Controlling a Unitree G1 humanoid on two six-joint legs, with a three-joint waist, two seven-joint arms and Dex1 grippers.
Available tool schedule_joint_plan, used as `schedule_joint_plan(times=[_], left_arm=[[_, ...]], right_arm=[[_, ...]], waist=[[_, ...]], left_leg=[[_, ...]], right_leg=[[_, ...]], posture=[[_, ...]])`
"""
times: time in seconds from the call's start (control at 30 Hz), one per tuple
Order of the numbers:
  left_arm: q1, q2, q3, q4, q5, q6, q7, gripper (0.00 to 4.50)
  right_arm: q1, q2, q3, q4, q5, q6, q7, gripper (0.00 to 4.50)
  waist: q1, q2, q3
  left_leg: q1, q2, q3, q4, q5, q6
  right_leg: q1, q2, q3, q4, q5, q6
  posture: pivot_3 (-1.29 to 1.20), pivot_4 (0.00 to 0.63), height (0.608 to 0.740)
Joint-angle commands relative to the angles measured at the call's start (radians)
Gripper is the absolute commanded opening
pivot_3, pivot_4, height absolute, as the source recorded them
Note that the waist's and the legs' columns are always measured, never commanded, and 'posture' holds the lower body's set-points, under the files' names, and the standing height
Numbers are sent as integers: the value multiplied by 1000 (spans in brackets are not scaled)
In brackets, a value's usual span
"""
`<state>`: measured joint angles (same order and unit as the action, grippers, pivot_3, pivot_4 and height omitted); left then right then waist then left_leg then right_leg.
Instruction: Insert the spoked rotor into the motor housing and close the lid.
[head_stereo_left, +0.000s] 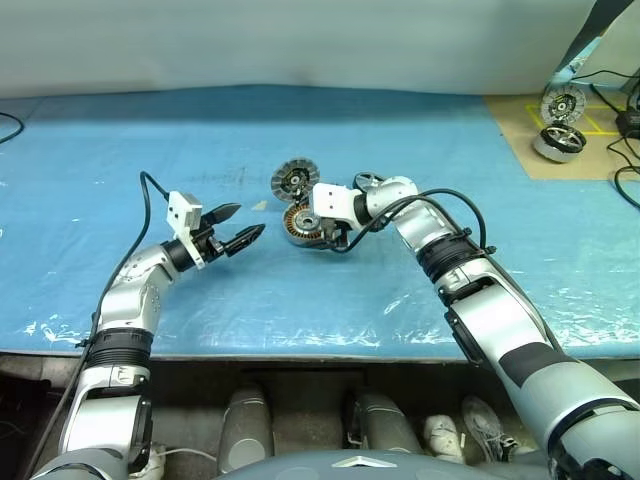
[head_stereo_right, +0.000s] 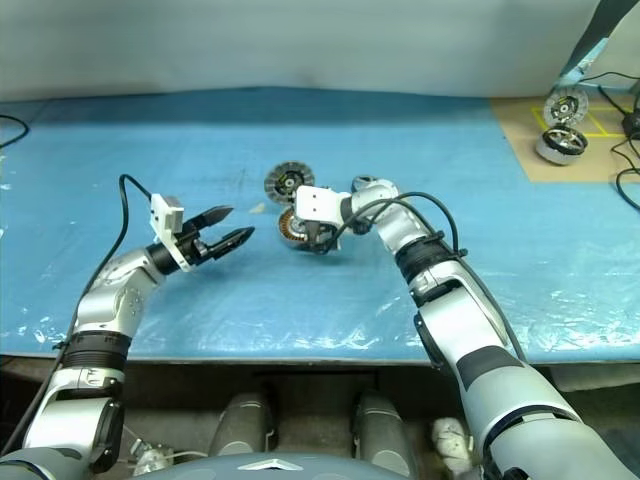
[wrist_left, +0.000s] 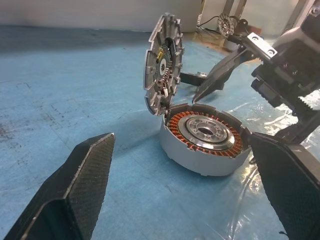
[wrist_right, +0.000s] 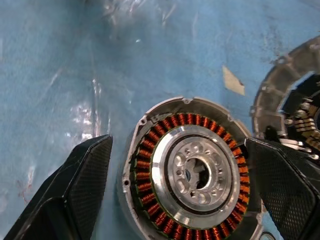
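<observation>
The housing (wrist_left: 202, 142) sits on the blue tabletop (head_stereo_left: 120, 150) near the middle, its copper windings ringing a silver centre, open at the top. The lid (wrist_left: 162, 62) stands nearly upright on edge at the housing's far rim, touching it, inner face toward the housing. The right arm reaches in from the right with the elbow bent and the wrist turned toward the left, its gripper (wrist_right: 180, 185) angled down over the housing; its jaws are wide apart, one finger on each side of the housing, holding nothing. The left arm is bent low over the tabletop, its gripper (head_stereo_left: 233, 226) roughly level and aimed right toward the housing, well short of it, jaws wide open and empty. More motor parts (head_stereo_left: 560, 122) lie on a brown mat (head_stereo_left: 520, 140) far right.
</observation>
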<state>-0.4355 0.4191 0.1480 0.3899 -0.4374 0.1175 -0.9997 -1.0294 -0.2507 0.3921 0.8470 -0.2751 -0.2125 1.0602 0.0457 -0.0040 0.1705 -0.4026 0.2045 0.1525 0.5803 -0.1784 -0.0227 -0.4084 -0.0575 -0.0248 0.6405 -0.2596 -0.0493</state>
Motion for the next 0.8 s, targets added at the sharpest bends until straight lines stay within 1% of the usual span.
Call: schedule_joint_plan(times=[0.03,0.27,0.33,0.63,0.73,0.8], left_arm=[[-21,-4,0,-1,1,-25,-13,4474],[-9,-8,-4,-5,3,-27,-18,4474],[-5,-10,-7,-5,6,-29,-19,4474],[-12,-17,-14,9,13,-33,-22,4474],[-11,-17,-15,10,14,-33,-24,4500],[-9,-17,-14,10,15,-32,-26,4500]], right_arm=[[1,-15,29,-17,-28,-55,-12,4474],[1,-56,30,-11,-27,-59,28,4474],[7,-61,41,0,-43,-72,18,4474],[36,-51,77,-2,-82,-107,-1,4474],[34,-52,85,15,-101,-124,-25,3893],[29,-51,80,20,-100,-126,-29,3235]], waist=[[0,0,0],[0,0,0],[0,0,0],[-2,0,0],[-3,0,0],[-3,0,0]], left_leg=[[0,0,0,0,0,0],[0,0,0,0,0,0],[0,0,0,0,0,0],[1,0,0,0,0,0],[2,0,0,0,0,0],[2,0,0,0,0,0]], right_leg=[[0,0,0,0,0,0],[0,0,0,0,0,0],[0,0,0,0,0,0],[1,0,0,1,0,0],[1,0,0,1,0,0],[1,0,0,1,0,0]], posture=[[0,150,740],[0,150,740],[0,150,740],[0,150,740],[0,150,740],[0,150,740]])
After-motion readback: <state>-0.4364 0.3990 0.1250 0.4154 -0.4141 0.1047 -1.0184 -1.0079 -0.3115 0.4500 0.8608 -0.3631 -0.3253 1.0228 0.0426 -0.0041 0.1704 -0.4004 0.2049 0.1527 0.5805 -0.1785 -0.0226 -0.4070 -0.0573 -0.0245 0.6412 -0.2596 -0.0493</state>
